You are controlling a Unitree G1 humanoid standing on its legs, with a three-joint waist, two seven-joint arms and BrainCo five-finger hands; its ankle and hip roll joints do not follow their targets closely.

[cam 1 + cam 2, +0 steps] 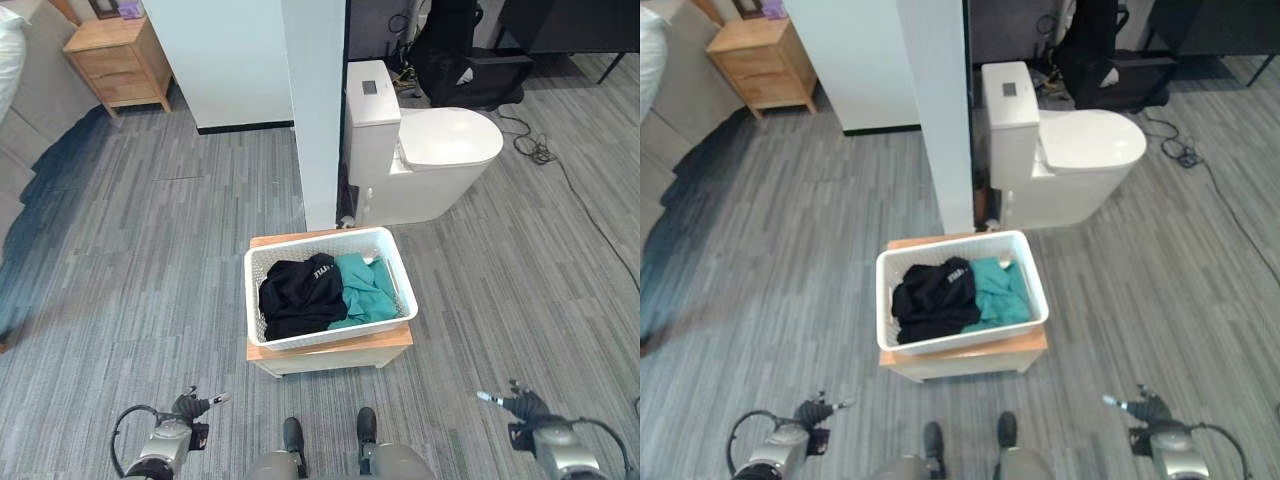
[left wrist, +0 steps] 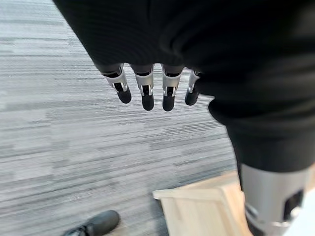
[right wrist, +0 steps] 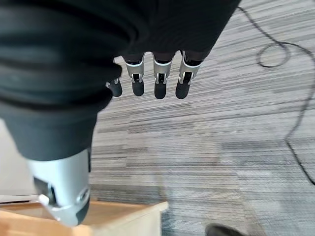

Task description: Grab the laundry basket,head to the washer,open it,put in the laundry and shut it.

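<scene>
The laundry basket (image 1: 330, 286) sits mid-frame on a low wooden tabletop (image 1: 330, 352), clothes inside. The left hand (image 1: 190, 407) and right hand (image 1: 515, 404) hang low, fingers relaxed, empty. An uneven two-sided grab could tip it.

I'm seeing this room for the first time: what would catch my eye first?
A white laundry basket sits on a low wooden stand in mid-floor, holding a black garment on its left and a teal one on its right. Behind it stand a white pillar and a white toilet with its lid down. The left hand and right hand hang open, apart from the basket.
</scene>
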